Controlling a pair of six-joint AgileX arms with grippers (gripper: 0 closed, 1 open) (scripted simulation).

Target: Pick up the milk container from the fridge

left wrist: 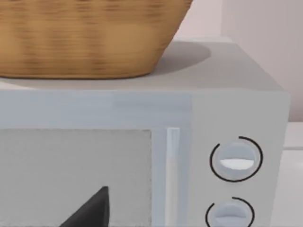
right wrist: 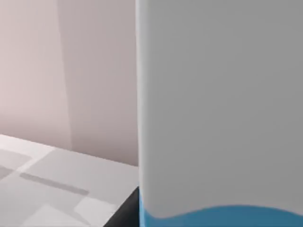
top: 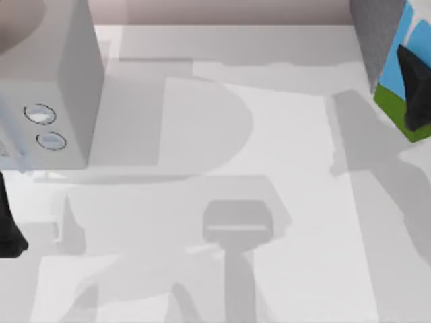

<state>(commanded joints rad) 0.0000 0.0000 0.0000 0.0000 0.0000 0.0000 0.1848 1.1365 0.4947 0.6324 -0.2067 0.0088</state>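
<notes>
The milk container [top: 394, 64] hangs high at the top view's right edge, its blue side and green base band showing. A black finger [top: 412, 87] of my right gripper [top: 411, 101] lies across its side, and the gripper is shut on the carton. In the right wrist view the milk container [right wrist: 218, 109] stands very close as a pale wall with a blue band low down, beside a dark finger [right wrist: 124, 213]. The fridge is partly in view. My left gripper [top: 8, 232] sits at the table's left edge; one dark fingertip [left wrist: 90, 210] shows in front of the grey box.
A light grey box with two round dials [top: 64, 81] stands at the back left of the white table [top: 269, 202]. A woven basket [left wrist: 85, 38] rests on the dialled box [left wrist: 236, 113]. A pinkish wall runs along the back.
</notes>
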